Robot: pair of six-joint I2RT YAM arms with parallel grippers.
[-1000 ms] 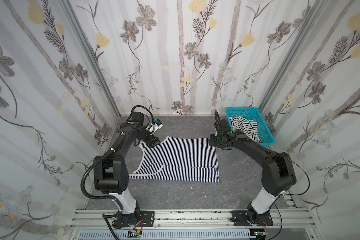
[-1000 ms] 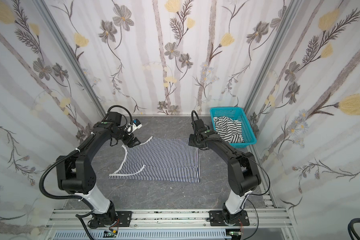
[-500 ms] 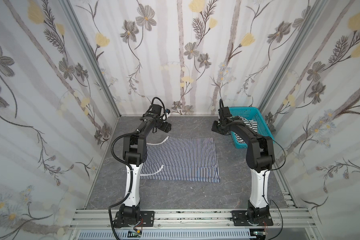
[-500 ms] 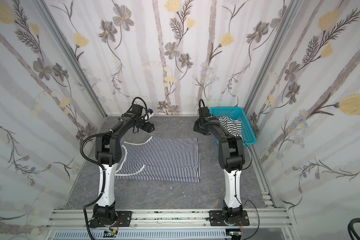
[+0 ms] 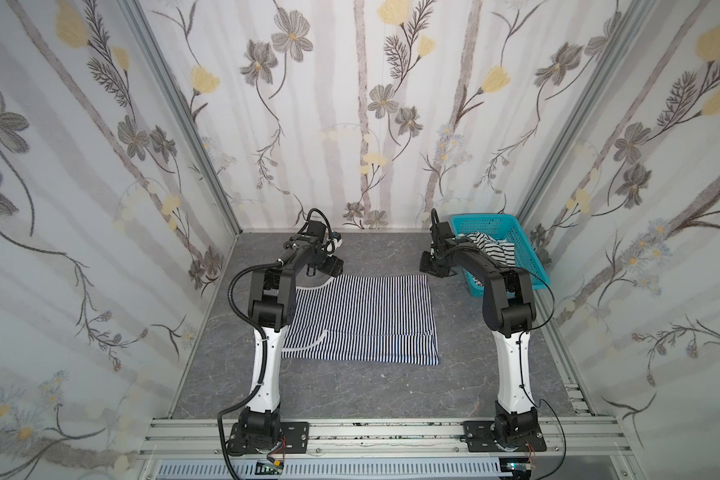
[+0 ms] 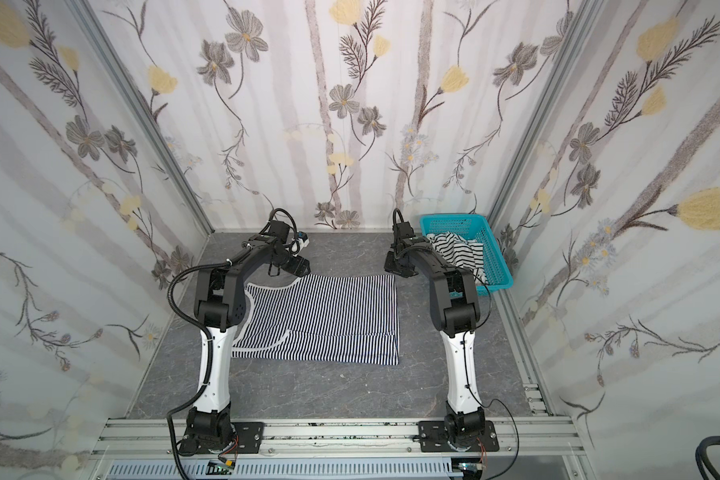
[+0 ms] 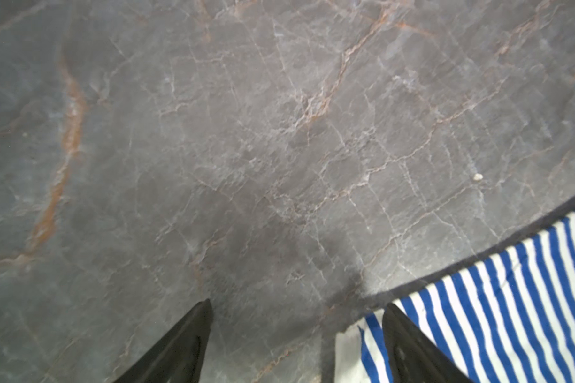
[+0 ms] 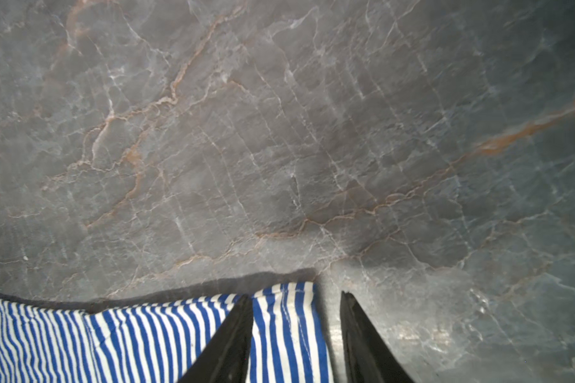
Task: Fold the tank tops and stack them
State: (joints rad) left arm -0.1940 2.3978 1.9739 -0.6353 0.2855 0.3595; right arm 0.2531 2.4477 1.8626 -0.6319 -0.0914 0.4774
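A tank top (image 5: 362,320) (image 6: 325,320) with thin navy-and-white stripes lies flat on the grey table in both top views. My left gripper (image 5: 331,266) (image 7: 296,306) is low at its far left corner, open wide, with the underarm corner (image 7: 512,298) beside one finger and bare table between the jaws. My right gripper (image 5: 431,266) (image 8: 295,296) is open at the far right corner; the hem corner (image 8: 286,331) lies between its fingers. The other tank top (image 5: 493,245) (image 6: 458,249), with wider black-and-white stripes, is bunched in the basket.
A teal perforated basket (image 5: 491,220) (image 6: 454,224) stands at the back right, just behind my right arm. Floral walls close in the table (image 5: 371,395) on three sides. Both arm bases sit on the front rail.
Both arms have swung from elbows-out to reaching straight back. The grippers went past the top's far edge, then came back to its two far corners. The top has not moved.
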